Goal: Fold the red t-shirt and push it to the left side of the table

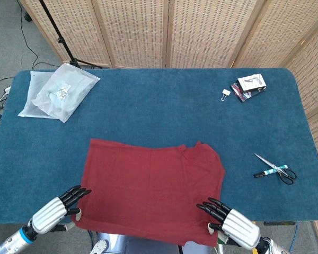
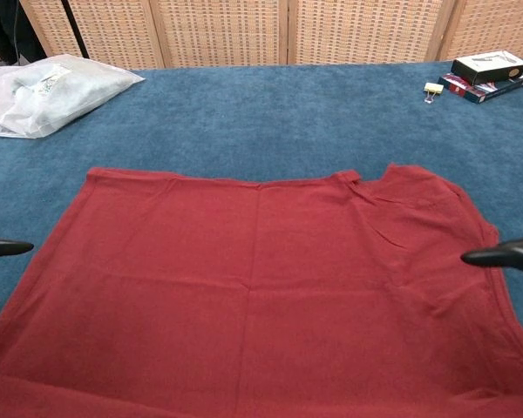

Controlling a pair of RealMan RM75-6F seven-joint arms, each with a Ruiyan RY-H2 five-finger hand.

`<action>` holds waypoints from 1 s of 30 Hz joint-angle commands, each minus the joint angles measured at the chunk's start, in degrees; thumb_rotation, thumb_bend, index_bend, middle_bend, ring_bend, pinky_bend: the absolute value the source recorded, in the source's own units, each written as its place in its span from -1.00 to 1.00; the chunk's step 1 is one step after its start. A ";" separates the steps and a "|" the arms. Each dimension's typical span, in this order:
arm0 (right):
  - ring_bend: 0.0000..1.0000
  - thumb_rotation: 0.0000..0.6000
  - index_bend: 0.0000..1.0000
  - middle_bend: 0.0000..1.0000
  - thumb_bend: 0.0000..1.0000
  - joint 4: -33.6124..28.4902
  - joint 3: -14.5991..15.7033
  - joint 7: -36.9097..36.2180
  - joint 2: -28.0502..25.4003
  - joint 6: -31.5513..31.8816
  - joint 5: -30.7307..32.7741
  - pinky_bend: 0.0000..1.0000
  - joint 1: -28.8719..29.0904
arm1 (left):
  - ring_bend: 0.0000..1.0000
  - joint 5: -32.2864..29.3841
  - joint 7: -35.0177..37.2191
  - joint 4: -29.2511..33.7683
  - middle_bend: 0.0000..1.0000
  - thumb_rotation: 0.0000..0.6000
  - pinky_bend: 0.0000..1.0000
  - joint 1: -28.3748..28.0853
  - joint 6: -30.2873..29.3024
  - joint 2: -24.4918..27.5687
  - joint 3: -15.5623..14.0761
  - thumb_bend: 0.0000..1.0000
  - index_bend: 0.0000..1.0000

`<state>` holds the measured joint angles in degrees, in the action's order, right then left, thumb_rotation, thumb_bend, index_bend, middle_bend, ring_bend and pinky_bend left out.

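Now red t-shirt [image 1: 153, 188] flat between both robot hands.

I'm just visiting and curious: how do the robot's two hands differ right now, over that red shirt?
The left hand sits at the red t-shirt's left edge, fingertips just over the red cloth; the right hand reaches onto the cloth near its right corner. The left hand's fingers angle up to the right, the right hand's up to the left. Both have dark fingers, silver backs, and hold nothing.
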<state>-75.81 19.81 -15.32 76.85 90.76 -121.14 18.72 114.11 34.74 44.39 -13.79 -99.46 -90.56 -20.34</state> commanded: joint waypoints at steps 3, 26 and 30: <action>-1.00 1.00 0.26 -1.00 0.14 -3.55 -3.61 -1.66 -0.90 -3.61 4.54 -1.00 2.42 | -1.00 -2.82 -4.09 6.93 -1.00 1.00 -1.00 -3.62 4.71 2.55 3.48 -0.13 0.41; -1.00 1.00 0.26 -1.00 0.14 -8.87 -16.83 -6.63 -3.16 -21.20 24.04 -1.00 11.56 | -1.00 -16.61 -12.33 27.51 -1.00 1.00 -1.00 -15.63 26.08 11.92 15.44 -0.13 0.41; -1.00 1.00 0.26 -1.00 0.14 -8.63 -18.60 -6.50 -2.48 -24.46 26.98 -1.00 13.02 | -1.00 -18.53 -12.52 27.80 -1.00 1.00 -1.00 -17.09 28.91 11.89 16.94 -0.13 0.41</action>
<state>-84.53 2.12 -21.83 73.98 67.62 -95.33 30.93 96.43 22.37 71.97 -30.16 -71.63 -78.72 -4.10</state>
